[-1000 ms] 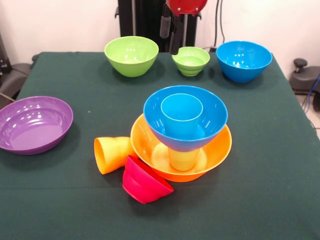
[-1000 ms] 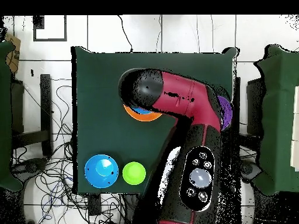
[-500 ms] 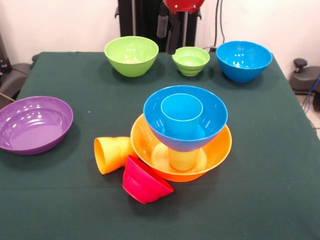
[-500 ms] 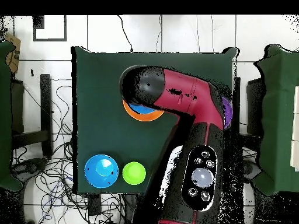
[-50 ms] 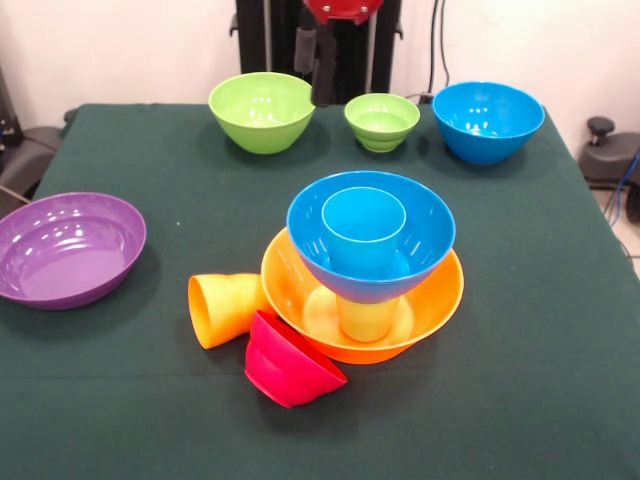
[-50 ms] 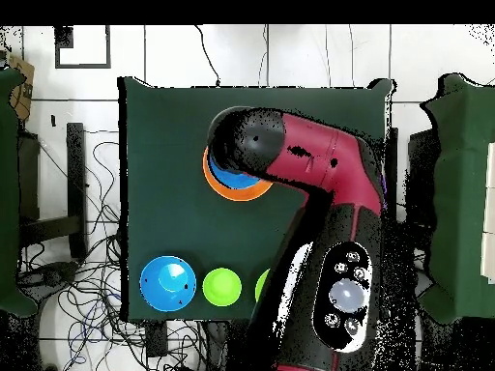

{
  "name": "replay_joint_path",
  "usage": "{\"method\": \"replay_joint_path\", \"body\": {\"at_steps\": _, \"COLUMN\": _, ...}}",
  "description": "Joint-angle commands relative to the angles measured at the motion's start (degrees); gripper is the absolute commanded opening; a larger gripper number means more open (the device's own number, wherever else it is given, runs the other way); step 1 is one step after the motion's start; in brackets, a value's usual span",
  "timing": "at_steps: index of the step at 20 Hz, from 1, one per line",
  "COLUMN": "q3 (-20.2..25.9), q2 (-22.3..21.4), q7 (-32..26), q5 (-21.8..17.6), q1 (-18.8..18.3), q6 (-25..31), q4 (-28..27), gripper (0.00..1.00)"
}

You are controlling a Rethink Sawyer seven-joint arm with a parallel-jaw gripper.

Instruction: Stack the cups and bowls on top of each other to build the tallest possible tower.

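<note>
Tower (image 5: 365, 265) well apart from pincer (image 5: 312, 62)

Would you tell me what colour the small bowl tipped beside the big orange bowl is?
Red small bowl, tipped on its side; clearest in the front view.

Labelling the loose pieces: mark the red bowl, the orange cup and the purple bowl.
red bowl (image 5: 292, 362), front view, on its tipped outer wall.
orange cup (image 5: 225, 308), front view, on its side wall as it lies tipped over.
purple bowl (image 5: 65, 250), front view, on its inner floor.
</note>
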Motion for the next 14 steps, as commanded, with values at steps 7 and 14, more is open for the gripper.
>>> {"method": "replay_joint_path", "body": {"at_steps": 7, "q3": 4.6, "q2": -0.7, "q7": -6.5, "q5": -3.0, "q1": -2.1, "q6": 5.8, "q4": 2.9, "gripper": 1.00}}
{"method": "replay_joint_path", "body": {"at_steps": 14, "q3": 4.7, "q2": -1.9, "q7": -8.5, "q5": -3.9, "q1": -3.5, "q6": 6.6, "q4": 3.4, "gripper": 1.00}}
